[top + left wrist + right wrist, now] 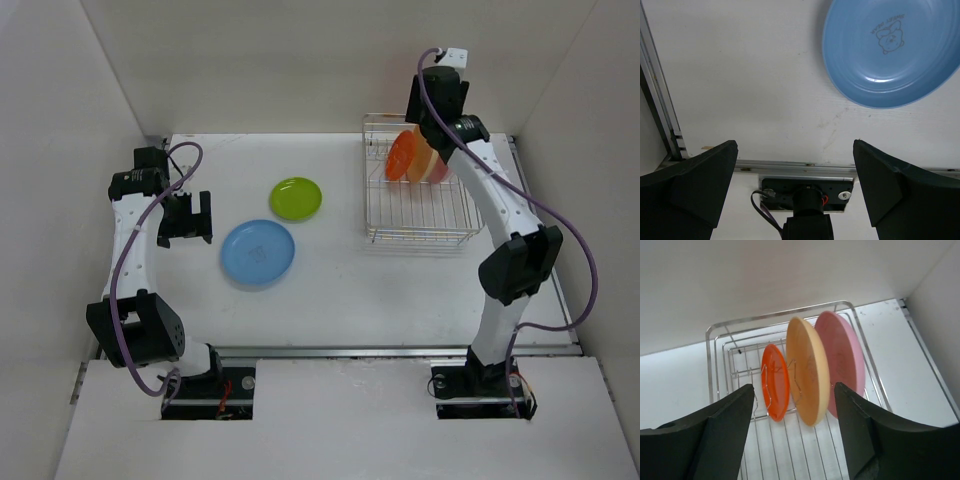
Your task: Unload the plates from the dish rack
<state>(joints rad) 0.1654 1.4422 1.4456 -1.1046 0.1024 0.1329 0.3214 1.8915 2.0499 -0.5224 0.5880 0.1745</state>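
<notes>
Found the rack (pixel 420 215) far right. Noted blue plate (pixel 257 252) flat outside it, pink plate (pixel 847 357) and tan plate (pixel 812 372) upright in the rack, green plate (pixel 296 198) flat outside too, orange-red plate (pixel 776 382) upright beside the tan. Judged a third pick in hand: right gripper (pixel 792 405) open, empty above them, needing to straddle one rim. Spotted left gripper (pixel 795 150) wide, empty. Saw plate gaps only from the right wrist.

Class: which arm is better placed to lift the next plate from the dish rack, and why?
Right. Its open fingers hang above the orange-red, tan-orange and pink plates in the dish rack; the left fingers sit far off by the blue plate.
</notes>
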